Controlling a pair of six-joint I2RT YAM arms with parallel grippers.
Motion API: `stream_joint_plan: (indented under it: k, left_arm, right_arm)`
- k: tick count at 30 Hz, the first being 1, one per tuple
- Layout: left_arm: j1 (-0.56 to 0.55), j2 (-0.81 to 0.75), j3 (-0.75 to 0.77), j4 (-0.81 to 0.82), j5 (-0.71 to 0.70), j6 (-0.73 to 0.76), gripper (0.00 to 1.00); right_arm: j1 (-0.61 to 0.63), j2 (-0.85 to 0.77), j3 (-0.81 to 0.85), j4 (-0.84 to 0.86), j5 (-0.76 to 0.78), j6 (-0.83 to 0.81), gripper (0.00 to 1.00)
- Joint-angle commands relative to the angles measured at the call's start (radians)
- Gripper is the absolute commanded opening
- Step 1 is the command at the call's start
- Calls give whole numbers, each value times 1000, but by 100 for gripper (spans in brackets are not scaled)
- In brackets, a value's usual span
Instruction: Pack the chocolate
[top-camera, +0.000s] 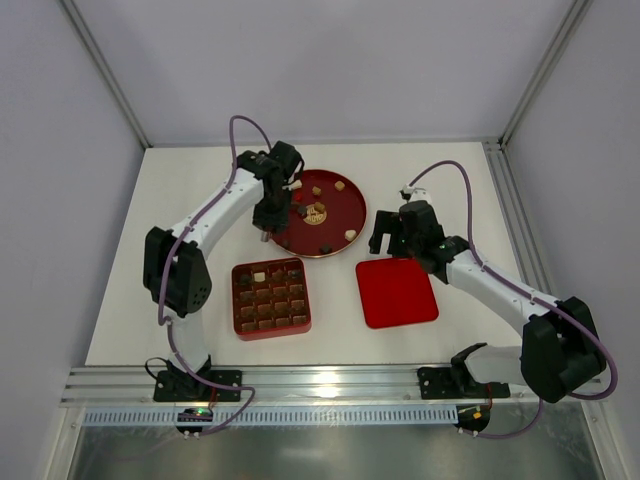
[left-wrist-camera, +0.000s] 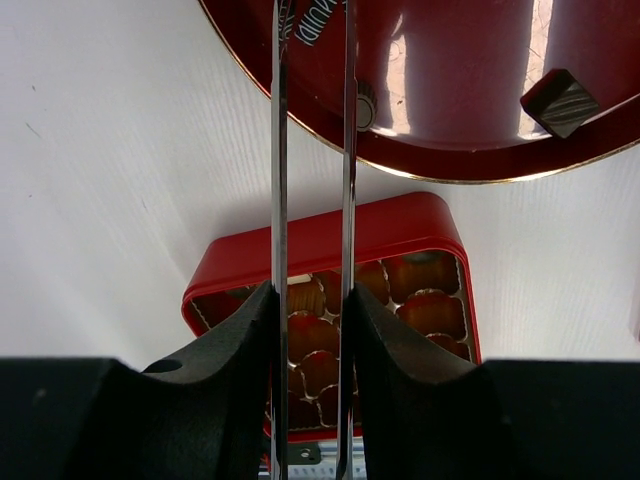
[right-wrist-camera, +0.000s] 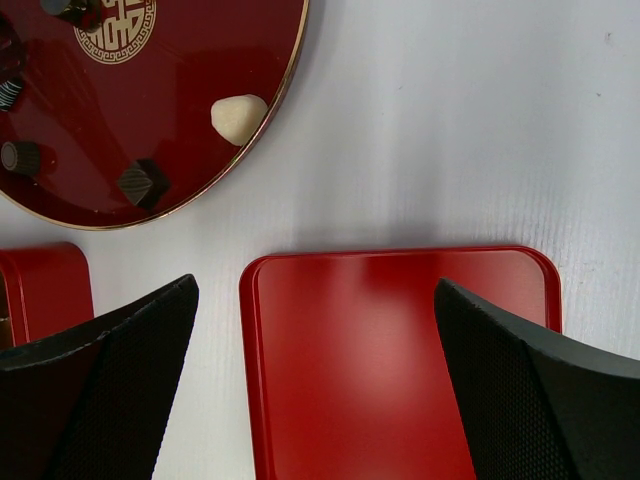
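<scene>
Most of the bite-size chocolate pieces (top-camera: 318, 190), dark, tan and cream-white, are scattered loose on a round glossy red plate with a gold rim (top-camera: 361, 206). Just in front of it a square red tray with a 4x4 grid of cells (top-camera: 237, 300) is set; one cream-white piece (top-camera: 259, 275) is lodged in a far-row cell. A pair of thin metal tweezers (left-wrist-camera: 278, 150) is clamped narrowly by the left gripper (left-wrist-camera: 312, 295), the blades reaching over the plate. The right gripper (right-wrist-camera: 315, 300) is spread wide above a flat red square lid (top-camera: 397, 292), with nothing held.

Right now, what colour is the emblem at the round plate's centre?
Gold emblem on the glossy dark red plate; clearest in the right wrist view.
</scene>
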Motion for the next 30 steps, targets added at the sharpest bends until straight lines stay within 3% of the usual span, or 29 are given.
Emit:
stream_joint_plan:
  k: [1,30]
  left_arm:
    - [2,-52,-3,-22,-17,26,35]
    - [2,-93,-11,-69,-14,47,39]
  right_arm:
    - [-3,-38,-1,19,4,-12,100]
    - [-3,-37,8,15,3,-7,100]
